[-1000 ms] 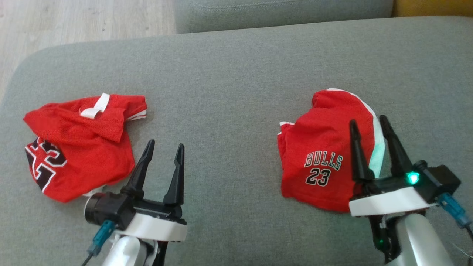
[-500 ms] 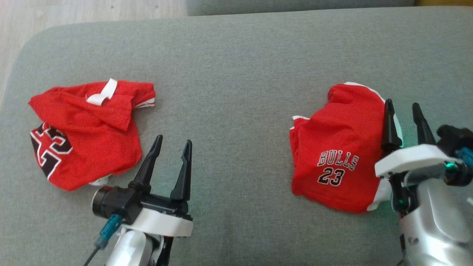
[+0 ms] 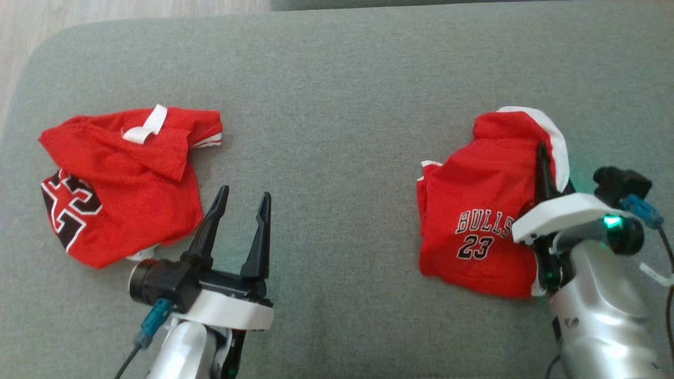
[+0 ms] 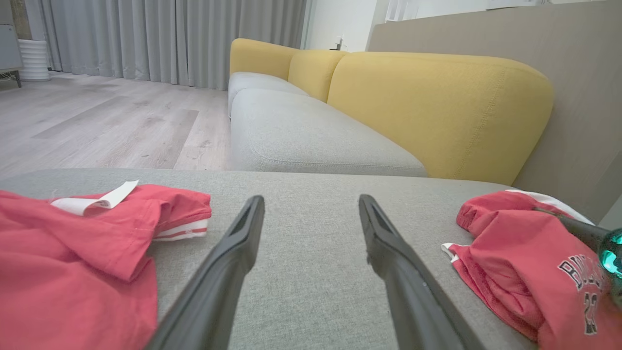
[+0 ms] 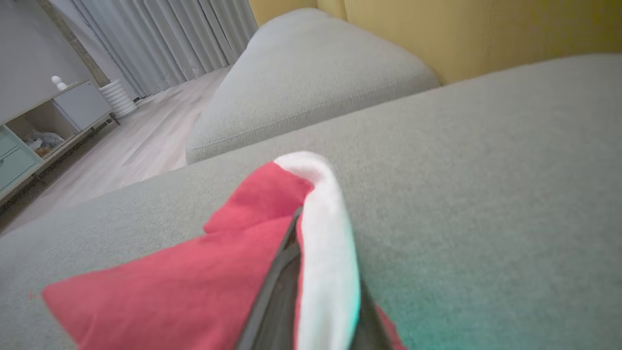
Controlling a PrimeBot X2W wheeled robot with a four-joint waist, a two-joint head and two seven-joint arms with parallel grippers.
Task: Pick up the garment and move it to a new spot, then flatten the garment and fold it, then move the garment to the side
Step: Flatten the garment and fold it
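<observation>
Desk: Left to right, please. Who's who on the cushion [image 3: 337,79]?

Stringer: Jersey [image 3: 121,184], crumpled near the cushion's left edge, untouched. Left gripper [image 3: 246,190] hovers just beside the jersey's near corner, jaws wide, holding nothing. Bare grey middle. Then shorts [image 3: 474,200], red with "BULLS 23", heaped near the right edge and resting on the cushion. Right gripper [image 3: 543,150] is closed on their white trim [image 3: 555,134]; the right wrist view shows that trim pinched between the fingers.

Desk: Which step is this?

Stringer: By my reading, the flattening. The grip is made but nothing is lifted, and most of the cloth lies on the cushion.

Desk: And next?

Stringer: Likely a short pull of the trim leftward over the shorts, to spread them out about where they lie, then a release. The pinch takes one edge only, so the shorts should mostly stay down. A slow pull would help keep the trim from slipping. Folding will probably want both grippers.
</observation>
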